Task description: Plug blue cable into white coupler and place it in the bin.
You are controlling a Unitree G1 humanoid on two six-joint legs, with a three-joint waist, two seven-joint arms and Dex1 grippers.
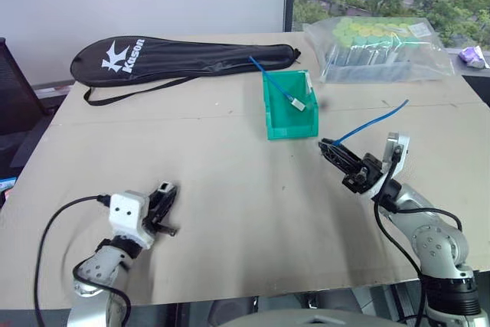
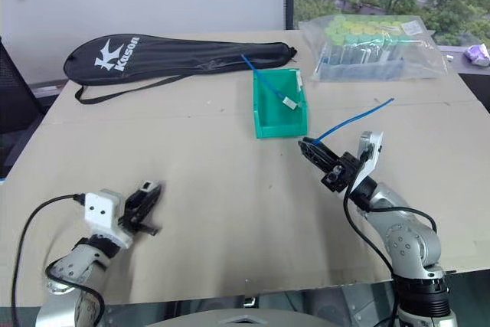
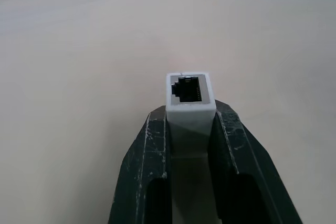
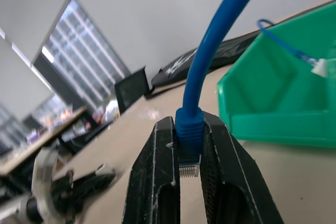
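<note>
The left claw is clamping the white coupler low over the table, socket facing outward. The right claw is gripping the blue cable just behind its clear plug, well apart from the coupler. The cable looks light and floppy, so holding near the plug suits. The green bin is sitting beyond.

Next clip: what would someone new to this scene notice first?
Two raised hands, each holding a part above the tan table: the right hand grips the blue cable near its plug, and the left hand pinches the white coupler, socket facing outward. Behind them, mid-table, sits the green bin, already holding another blue cable with a white block.
</note>
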